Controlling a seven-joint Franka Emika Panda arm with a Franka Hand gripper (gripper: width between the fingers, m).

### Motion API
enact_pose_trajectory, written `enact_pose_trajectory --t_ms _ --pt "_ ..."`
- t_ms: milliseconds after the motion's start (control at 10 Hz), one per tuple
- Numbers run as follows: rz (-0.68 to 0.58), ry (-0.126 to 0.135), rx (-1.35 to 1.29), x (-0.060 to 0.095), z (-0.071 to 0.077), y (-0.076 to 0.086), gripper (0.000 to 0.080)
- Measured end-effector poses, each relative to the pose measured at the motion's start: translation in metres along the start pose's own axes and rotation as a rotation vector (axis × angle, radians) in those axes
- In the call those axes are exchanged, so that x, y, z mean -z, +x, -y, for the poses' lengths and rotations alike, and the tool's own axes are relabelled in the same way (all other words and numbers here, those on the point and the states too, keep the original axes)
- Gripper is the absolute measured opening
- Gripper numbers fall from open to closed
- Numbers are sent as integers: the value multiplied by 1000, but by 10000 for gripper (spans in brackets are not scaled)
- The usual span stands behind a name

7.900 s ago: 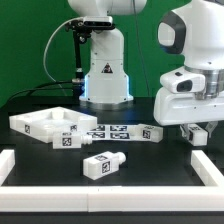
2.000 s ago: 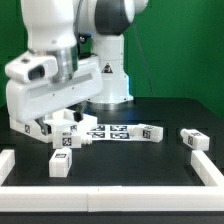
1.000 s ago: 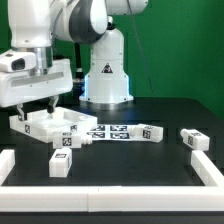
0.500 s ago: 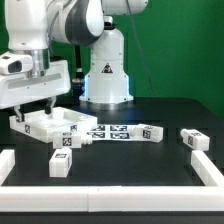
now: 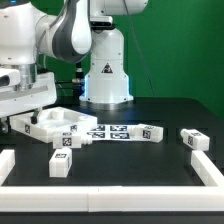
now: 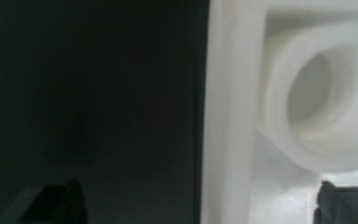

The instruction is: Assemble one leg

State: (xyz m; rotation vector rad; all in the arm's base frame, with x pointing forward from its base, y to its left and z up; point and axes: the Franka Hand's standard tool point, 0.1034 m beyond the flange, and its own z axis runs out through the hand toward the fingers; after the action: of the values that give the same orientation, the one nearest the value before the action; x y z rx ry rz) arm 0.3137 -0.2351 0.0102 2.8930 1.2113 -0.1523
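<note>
The gripper [image 5: 22, 119] hangs low at the left end of the large white panel [image 5: 62, 122], at the exterior view's left. In the wrist view its two fingertips [image 6: 55, 200] stand wide apart. One is over the black table and the other over the panel [image 6: 291, 110], beside a round hole. The jaws are open and hold nothing. One leg [image 5: 60, 163] lies on its side in front of the panel. A second leg [image 5: 67, 141] lies against the panel's front edge. A third leg [image 5: 193, 139] lies far off at the exterior view's right.
The marker board [image 5: 128, 131] lies flat behind the middle of the table. White rails run along the front [image 5: 110, 191] and both side edges. The robot's base [image 5: 105, 75] stands at the back.
The arm has swung from the exterior view's right to its left and, in the last second, shifted further left and lower over the panel's left end. The panel has not moved lately.
</note>
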Motion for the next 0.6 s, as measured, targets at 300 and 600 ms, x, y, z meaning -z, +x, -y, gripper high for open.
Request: enact_pose_trajectory --t_ms 300,600 --pt "0 0 -1 0 0 0 249" --pt "0 0 -1 0 0 0 53"
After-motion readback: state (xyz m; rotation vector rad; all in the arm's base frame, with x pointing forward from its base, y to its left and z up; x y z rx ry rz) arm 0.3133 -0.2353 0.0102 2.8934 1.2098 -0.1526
